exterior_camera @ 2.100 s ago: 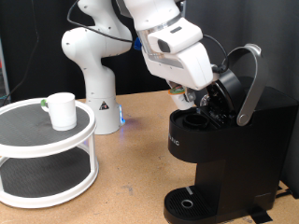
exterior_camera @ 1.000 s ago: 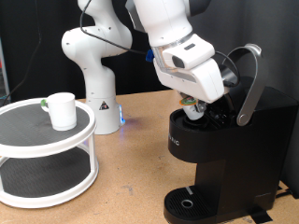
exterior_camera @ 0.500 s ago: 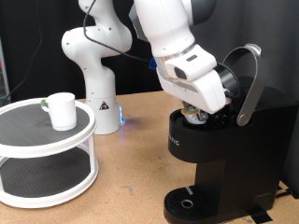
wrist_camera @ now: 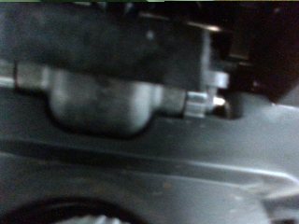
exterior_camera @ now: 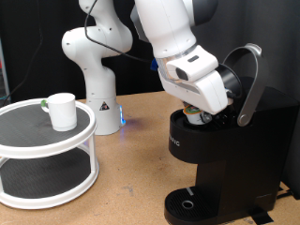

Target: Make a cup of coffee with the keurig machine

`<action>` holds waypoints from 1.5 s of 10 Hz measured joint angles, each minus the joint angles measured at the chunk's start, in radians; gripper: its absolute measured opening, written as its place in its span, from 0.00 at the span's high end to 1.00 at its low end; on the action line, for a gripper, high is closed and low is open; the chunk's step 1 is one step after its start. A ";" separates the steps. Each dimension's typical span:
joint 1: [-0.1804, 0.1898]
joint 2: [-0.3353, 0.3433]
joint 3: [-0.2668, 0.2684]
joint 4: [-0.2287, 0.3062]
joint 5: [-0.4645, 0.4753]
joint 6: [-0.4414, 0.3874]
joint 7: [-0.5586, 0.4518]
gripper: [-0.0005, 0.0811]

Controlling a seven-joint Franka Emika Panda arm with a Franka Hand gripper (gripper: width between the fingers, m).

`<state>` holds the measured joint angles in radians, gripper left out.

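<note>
The black keurig machine [exterior_camera: 225, 150] stands at the exterior view's right, its lid and silver handle band [exterior_camera: 251, 84] raised. My gripper [exterior_camera: 197, 114] reaches down into the open pod chamber, with a small green-lidded coffee pod [exterior_camera: 194, 115] showing at its fingertips just above the chamber rim. The white cup [exterior_camera: 63, 111] stands on the round white shelf [exterior_camera: 56, 141] at the left, far from the gripper. The wrist view shows only blurred dark parts of the machine [wrist_camera: 149, 93]; the fingers do not show there.
The arm's white base [exterior_camera: 94, 75] stands behind the shelf, with a blue light low on it. A small green thing [exterior_camera: 44, 103] shows at the cup's handle. The machine's round drip base [exterior_camera: 187, 203] is bare. Brown table shows between shelf and machine.
The gripper moved slightly toward the lid and came down with the pod into the open chamber. It has held still for the last half second. The cup has not moved.
</note>
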<state>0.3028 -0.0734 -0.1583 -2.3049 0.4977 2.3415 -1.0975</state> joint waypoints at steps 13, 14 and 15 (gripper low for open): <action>-0.020 -0.060 -0.031 0.033 0.114 -0.065 -0.059 0.01; -0.025 -0.071 -0.038 0.041 0.108 -0.087 -0.059 0.01; -0.032 -0.083 -0.044 0.051 0.104 -0.109 -0.058 0.01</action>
<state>0.2710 -0.1568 -0.2028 -2.2541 0.6014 2.2325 -1.1555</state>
